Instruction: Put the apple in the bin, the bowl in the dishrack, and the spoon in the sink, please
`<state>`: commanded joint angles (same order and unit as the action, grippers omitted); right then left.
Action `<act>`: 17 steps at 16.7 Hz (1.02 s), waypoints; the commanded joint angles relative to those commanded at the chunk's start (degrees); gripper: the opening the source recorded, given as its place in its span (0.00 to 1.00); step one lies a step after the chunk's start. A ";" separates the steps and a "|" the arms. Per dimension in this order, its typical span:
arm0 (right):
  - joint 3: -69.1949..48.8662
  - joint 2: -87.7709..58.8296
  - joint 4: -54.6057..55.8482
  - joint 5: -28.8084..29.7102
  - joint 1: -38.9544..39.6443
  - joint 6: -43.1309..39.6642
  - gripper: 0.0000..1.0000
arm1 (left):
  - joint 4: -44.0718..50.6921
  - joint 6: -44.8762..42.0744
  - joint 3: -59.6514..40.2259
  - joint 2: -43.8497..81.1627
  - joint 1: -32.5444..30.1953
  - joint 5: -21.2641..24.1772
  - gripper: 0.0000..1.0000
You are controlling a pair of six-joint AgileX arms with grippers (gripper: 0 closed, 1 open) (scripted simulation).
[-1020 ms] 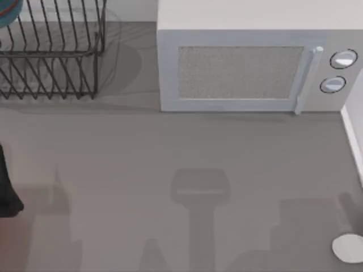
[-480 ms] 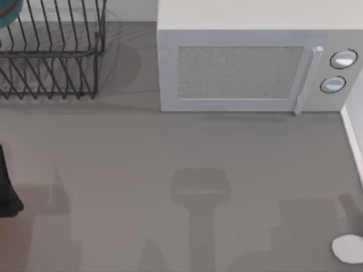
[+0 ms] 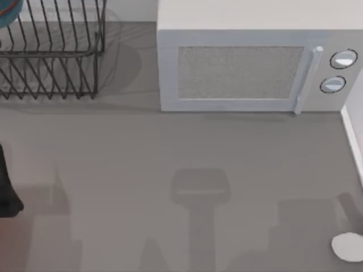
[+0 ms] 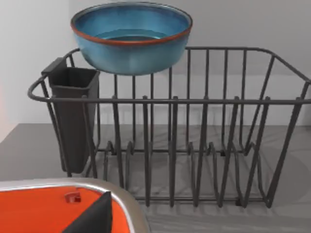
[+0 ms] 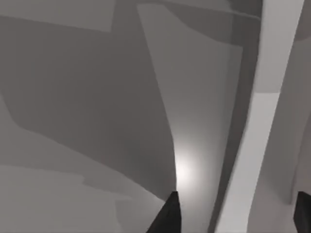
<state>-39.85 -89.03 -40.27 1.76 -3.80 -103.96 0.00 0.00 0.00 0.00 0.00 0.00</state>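
Observation:
The teal-blue bowl [image 4: 131, 36] with a reddish rim sits upright and high in the black wire dishrack [image 4: 204, 145], above its top wire. In the top view the bowl [image 3: 8, 11] and dishrack [image 3: 54, 56] are at the far left corner. A white rounded piece, part of my right arm, shows at the table's near right edge. My right gripper [image 5: 235, 216] is open over grey surfaces, nothing between its dark fingertips [image 5: 167, 216]. A dark part of my left gripper [image 4: 92, 218] hangs in front of the dishrack. The apple is out of view.
A white microwave [image 3: 244, 73] stands at the back centre and right. A black utensil holder [image 4: 73, 116] hangs on the dishrack's end. An orange-lined container with a silvery rim [image 4: 124, 204] lies below my left gripper; I cannot tell if it is the bin or the sink.

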 joint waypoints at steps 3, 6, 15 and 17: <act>-3.84 2.03 -5.83 0.04 -0.02 -0.46 0.00 | 0.00 0.00 0.00 0.00 0.00 0.00 1.00; -9.03 5.15 -15.34 0.06 -0.08 -0.67 0.00 | 0.00 0.00 0.00 0.00 0.00 0.00 1.00; -15.15 9.41 -24.92 0.02 -0.14 -0.16 0.00 | 0.00 0.00 0.00 0.00 0.00 0.00 1.00; -15.77 8.86 -25.21 0.03 -0.18 -0.28 0.00 | 0.00 0.00 0.00 0.00 0.00 0.00 1.00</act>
<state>-55.62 -80.17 -65.48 1.79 -3.98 -104.24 0.00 0.00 0.00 0.00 0.00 0.00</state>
